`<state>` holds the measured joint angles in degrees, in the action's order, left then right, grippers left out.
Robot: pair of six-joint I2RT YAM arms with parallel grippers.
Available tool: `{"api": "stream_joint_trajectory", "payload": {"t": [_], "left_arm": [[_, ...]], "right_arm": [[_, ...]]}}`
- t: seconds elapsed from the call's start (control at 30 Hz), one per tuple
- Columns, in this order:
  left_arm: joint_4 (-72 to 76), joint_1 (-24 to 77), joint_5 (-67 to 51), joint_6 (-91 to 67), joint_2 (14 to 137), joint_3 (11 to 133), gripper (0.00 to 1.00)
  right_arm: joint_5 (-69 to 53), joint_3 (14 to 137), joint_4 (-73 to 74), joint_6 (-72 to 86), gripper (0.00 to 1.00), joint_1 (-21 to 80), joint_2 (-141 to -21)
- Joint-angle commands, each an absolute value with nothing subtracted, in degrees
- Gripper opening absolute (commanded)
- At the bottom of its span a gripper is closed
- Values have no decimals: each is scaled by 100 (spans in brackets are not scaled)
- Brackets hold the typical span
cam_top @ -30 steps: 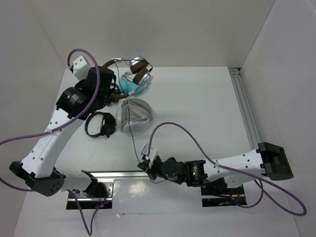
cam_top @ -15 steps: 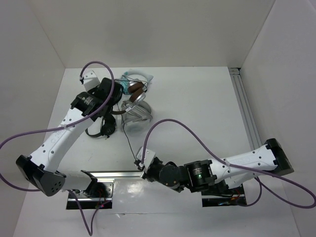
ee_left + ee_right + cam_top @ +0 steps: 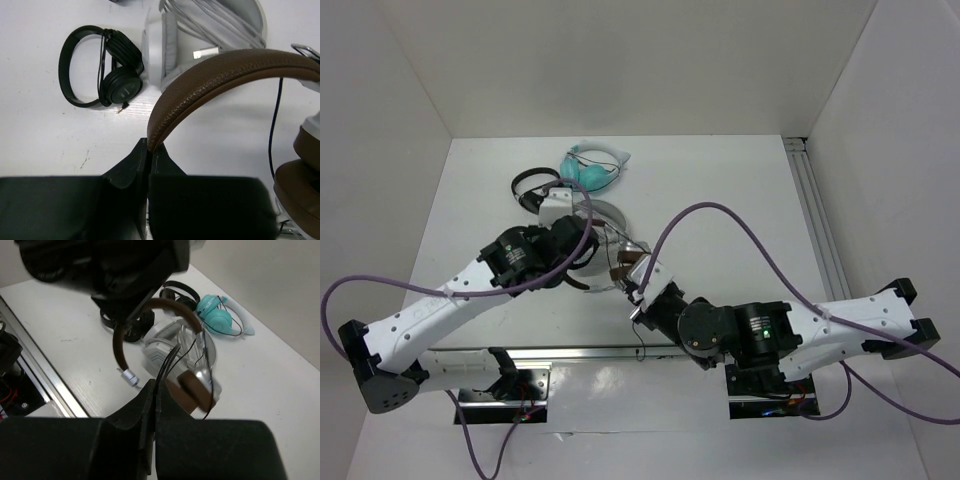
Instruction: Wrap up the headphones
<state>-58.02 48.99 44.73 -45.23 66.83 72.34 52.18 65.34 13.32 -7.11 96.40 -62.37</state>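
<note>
The left pincer [image 3: 149, 145] is closed near the middle of the brown headband of the headphones [image 3: 225, 70], which appear to hang clear of the worktop [image 3: 50, 135] near its middle. 2 brown-padded ear cups dangle at the lower right of the left wrist view. The right pincer [image 3: 154, 387] is closed too, with the thin black cable [image 3: 170, 360] running up from between its fingers toward the cups.

In the top view, the light-grey pair [image 3: 165, 45] lies at 12 o'clock from the held set, the teal pair [image 3: 215, 315] further out on the same line, and the black pair [image 3: 120, 85] at about 11 o'clock.

The step in hand looks like winding the cable round the headphones. To do it well, the left arm should hold the band steady while the right leads the cable in close, even loops. The tension should be light, enough to avoid slack but not enough to drag the band from its grip. The loops should also stay above the light-grey pair, whose own cord could snag.
</note>
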Motion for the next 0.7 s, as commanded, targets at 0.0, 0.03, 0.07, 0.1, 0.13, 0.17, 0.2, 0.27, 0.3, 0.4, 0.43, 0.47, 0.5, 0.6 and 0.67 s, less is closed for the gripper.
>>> {"api": "stream_joint_trajectory", "payload": {"t": [0.0, 0.03, 0.07, 0.1, 0.13, 0.17, 0.2, 0.27, 0.3, 0.4, 0.43, 0.47, 0.5, 0.6, 0.67], "left_arm": [[-6072, 5194, 4973, -4929, 6565, 7233, 0], [-6326, 5194, 4975, -5200, 6652, 7442, 0], [-6398, 5133, 4975, -5281, 6653, 7540, 0], [-6398, 5037, 4975, -5282, 6714, 7645, 0], [-6398, 4932, 4896, -5343, 6715, 7760, 0], [-6512, 4687, 4896, -5448, 6776, 8030, 0], [-6513, 4545, 4739, -5510, 6776, 8181, 0], [-6565, 4160, 4615, -5563, 6837, 8629, 0], [-6565, 4035, 4466, -5624, 6838, 8761, 0], [-6565, 3562, 4246, -5678, 6978, 9245, 0], [-6505, 3455, 4123, -5678, 6979, 9394, 0], [-6504, 3341, 4061, -5756, 7057, 9448, 0], [-6504, 3105, 3982, -5757, 7127, 9448, 0], [-6171, 2561, 3412, -5818, 7128, 9370, 0], [-5837, 2243, 2762, -5748, 7128, 9168, 0]], "right_arm": [[5292, 6873, 1617, -800, 0, 9598, -6152], [5291, 6873, 1617, -800, 0, 9598, -6152], [5178, 6873, 1565, -800, 0, 9598, -6152], [5125, 6873, 1564, -739, 0, 9598, -6231], [5054, 6873, 1564, -738, 0, 9598, -6231], [4862, 6873, 1564, -651, 0, 9598, -6336], [4791, 6873, 1564, -598, 0, 9659, -6459], [4589, 6873, 1564, -598, 0, 9834, -6600], [4588, 6821, 1564, -598, 0, 9939, -6661], [4413, 6768, 1424, -668, 0, 10309, -6829], [4343, 6768, 1424, -668, 0, 10362, -6916], [4255, 6820, 1424, -668, 0, 10432, -6917], [4045, 6820, 1424, -668, 0, 10433, -6917], [3579, 6820, 1301, -721, 0, 10433, -6917], [3350, 6820, 1301, -721, 0, 10433, -6969]]}}
